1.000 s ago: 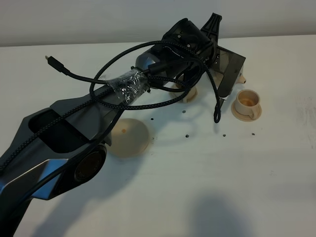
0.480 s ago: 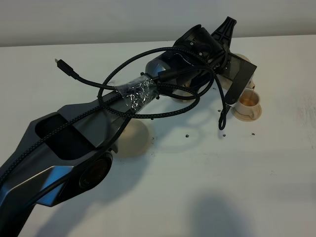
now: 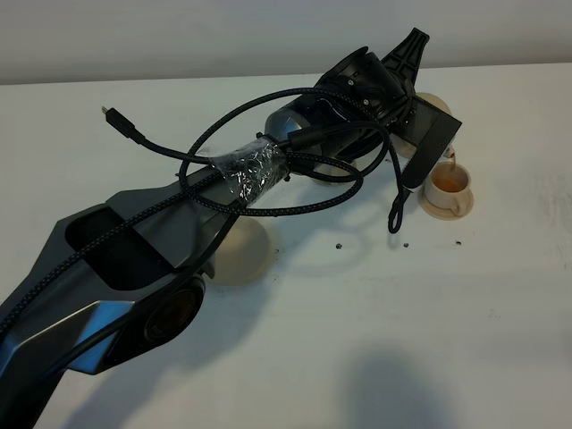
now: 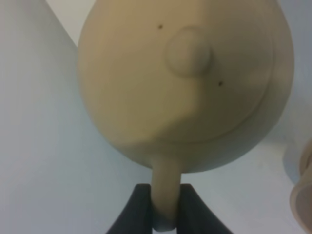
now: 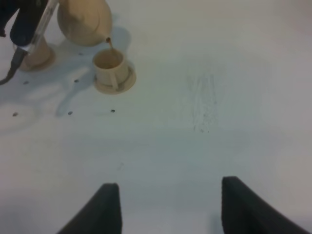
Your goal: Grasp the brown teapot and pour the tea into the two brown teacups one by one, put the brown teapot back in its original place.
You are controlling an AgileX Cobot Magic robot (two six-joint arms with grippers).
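Upper right in the high view, the left hand (image 4: 165, 210) clamps the brown teapot (image 4: 185, 83) by its loop handle. The spout tips down toward the rightmost teacup (image 3: 446, 185), with tea streaming in. The right hand (image 5: 170, 209) hangs unclenched over open white surface (image 3: 357, 340), and the wide saucer (image 3: 243, 252) lies lower left.

The high camera looks steeply down over the left arm (image 3: 170, 214) onto the white table (image 3: 375, 340), the left wrist camera sits tight against the brown teapot (image 4: 185, 83), and the right wrist camera, well back, shares that teapot and a teacup (image 5: 110, 67) with the high view.
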